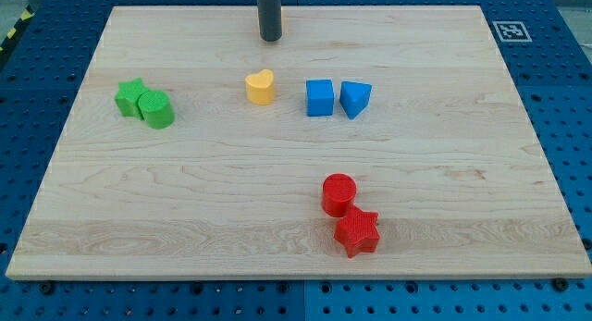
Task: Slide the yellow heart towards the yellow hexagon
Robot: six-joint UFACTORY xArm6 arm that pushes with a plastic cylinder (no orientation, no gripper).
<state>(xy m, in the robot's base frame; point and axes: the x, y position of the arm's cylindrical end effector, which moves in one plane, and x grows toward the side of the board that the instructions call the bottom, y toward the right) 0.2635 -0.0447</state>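
The yellow heart [261, 86] lies on the wooden board [185, 191], a little left of centre in the upper part of the view. My tip [269, 39] stands above it near the view's top, apart from it by a clear gap and touching no block. The yellow hexagon is mostly hidden behind my tip.
A blue cube [319, 97] and a blue triangle [354, 99] lie just right of the heart. A green star [130, 96] and a green cylinder [156, 109] touch at the left. A red cylinder [339, 193] and a red star [356, 232] sit at the lower right.
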